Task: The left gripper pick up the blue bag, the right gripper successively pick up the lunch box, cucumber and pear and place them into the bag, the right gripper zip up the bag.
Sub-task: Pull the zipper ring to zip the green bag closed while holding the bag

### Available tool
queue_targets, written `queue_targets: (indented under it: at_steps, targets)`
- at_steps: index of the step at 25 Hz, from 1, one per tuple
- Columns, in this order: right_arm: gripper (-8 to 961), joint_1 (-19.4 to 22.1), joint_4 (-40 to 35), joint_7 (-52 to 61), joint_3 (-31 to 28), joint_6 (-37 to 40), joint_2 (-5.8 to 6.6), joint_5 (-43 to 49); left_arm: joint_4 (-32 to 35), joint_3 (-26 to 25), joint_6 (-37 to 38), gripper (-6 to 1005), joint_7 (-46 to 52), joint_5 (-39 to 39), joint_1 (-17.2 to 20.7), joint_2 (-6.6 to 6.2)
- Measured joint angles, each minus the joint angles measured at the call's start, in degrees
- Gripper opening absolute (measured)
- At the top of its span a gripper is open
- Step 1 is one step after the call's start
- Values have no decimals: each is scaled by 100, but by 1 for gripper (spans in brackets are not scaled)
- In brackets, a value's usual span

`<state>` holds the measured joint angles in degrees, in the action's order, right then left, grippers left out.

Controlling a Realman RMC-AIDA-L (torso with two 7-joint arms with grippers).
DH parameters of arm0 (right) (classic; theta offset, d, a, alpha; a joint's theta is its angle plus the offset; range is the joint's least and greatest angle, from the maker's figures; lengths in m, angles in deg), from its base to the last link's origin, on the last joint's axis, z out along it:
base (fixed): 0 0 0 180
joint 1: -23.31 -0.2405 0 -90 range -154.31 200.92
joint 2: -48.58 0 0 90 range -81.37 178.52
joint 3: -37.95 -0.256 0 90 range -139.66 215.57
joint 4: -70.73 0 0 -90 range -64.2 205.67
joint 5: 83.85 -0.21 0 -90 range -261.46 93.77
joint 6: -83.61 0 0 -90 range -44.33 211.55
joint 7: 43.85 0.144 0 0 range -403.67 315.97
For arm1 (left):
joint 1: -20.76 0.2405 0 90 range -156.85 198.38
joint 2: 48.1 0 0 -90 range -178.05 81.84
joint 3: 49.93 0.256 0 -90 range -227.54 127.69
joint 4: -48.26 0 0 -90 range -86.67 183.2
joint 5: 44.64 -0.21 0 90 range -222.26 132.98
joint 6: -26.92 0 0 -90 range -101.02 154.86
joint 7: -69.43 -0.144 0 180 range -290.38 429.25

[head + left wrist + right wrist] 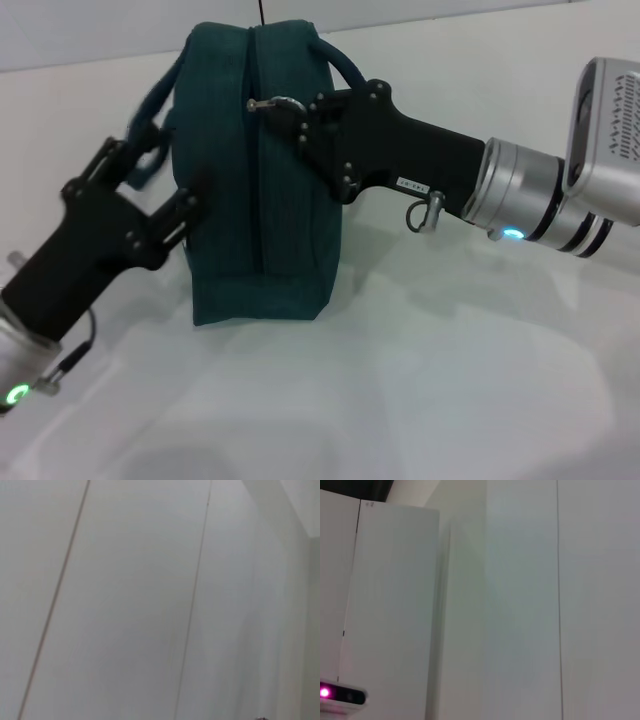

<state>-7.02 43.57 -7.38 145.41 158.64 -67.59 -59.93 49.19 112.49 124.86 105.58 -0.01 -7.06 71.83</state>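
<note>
The desk (450,400) is carrying the bag (255,180), which is standing upright on its end near the middle. No lunch box, cucumber or pear is showing, so I'm guessing they're inside and it's zipping time. The left tool (160,190) is sitting at the bag's side with fingers spread, one by the handle. The right tool (300,110) is pinching the zipper pull (272,103). Best bet: pull straight along the zipper line while the left one is bracing the bag.
</note>
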Motion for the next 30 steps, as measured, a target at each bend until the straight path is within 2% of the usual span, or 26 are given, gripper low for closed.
queue_targets:
  at_steps: [9, 17, 28, 30]
  targets:
    - [10, 28, -8, -1, 12, 20, 0, -1, 398, 27, -547, 814, -223, -25, 32, 29]
    - [10, 35, -8, -1, 12, 37, 0, -1, 376, -14, -543, 754, -270, 4, 133, 1]
    - [10, 101, -17, 49, 179, 56, 10, 37, 356, 29, -533, 331, -723, -52, 98, -5]
    - [10, 110, -17, 51, 210, 56, 30, 50, 343, 30, -528, 309, -731, -81, 117, -9]
